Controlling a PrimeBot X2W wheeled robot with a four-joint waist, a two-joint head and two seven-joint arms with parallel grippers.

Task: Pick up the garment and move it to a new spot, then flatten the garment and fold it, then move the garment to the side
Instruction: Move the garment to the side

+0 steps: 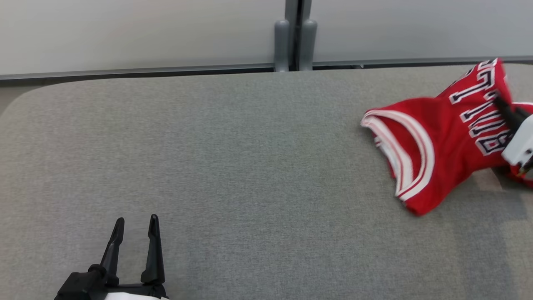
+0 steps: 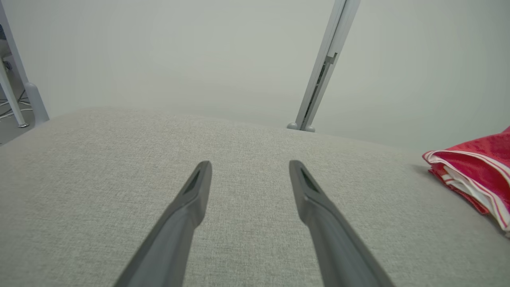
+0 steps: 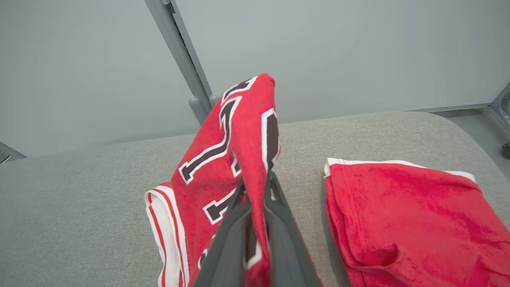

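Jersey point(image 1: 433, 150) is bunched at the right edge of the frame on the grey counter point(image 1: 233, 158), lettering up. Right claw point(image 1: 499, 102) is pinched tight on a raised fold of it. Left claw point(image 1: 135, 223) sits lower left, spread wide, holding nothing.

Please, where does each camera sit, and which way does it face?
Head view: on the head, looking down at the grey table; left gripper open, right gripper shut on the red jersey.
Left wrist view: left wrist, looking along its open fingers across the table.
Right wrist view: right wrist, looking along fingers pinching the jersey.
Shared: jersey and table, all three.
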